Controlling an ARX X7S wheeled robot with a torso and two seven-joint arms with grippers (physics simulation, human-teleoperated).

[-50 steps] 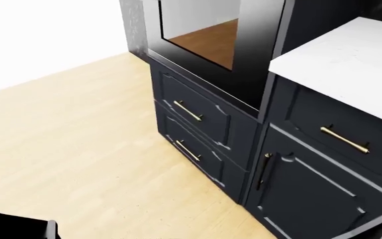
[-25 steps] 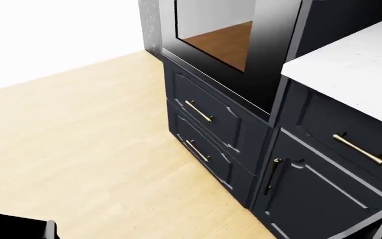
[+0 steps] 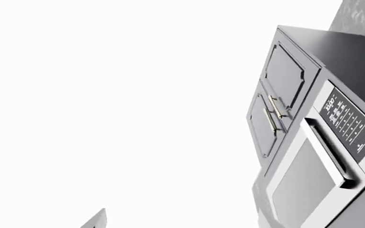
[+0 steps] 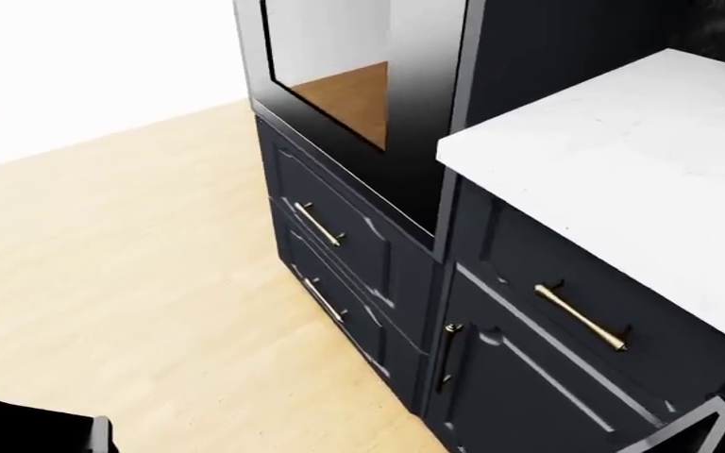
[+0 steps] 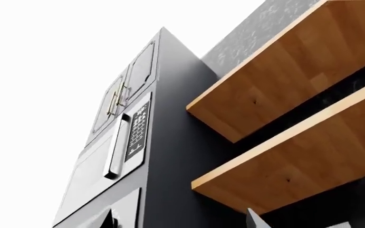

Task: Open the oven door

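Observation:
The oven door (image 4: pixel 337 80) is a glossy black panel with a reflective glass window, upright and flush in the tall column at the top of the head view. Its handle is out of frame. Both arms hang low and far from it; only dark corners of them show at the head view's bottom edge. My left gripper (image 3: pixel 182 224) shows one grey fingertip (image 3: pixel 99 219) set far to one side, with nothing between. My right gripper (image 5: pixel 181 220) is open and holds nothing, its fingertips (image 5: pixel 252 218) wide apart.
Navy drawers with brass handles (image 4: pixel 318 225) sit under the oven. A white countertop (image 4: pixel 615 160) over a navy drawer and cupboard (image 4: pixel 551 377) stands to the right. Above are a silver-handled appliance with a control panel (image 3: pixel 344 123), upper cupboards (image 5: pixel 122 90) and wooden shelves (image 5: pixel 284 71). Wood floor (image 4: pixel 110 283) lies to the left.
The head view has swung: the oven column and drawers sit further left than half a second ago, and the white countertop fills more of the right side. The arms stay low.

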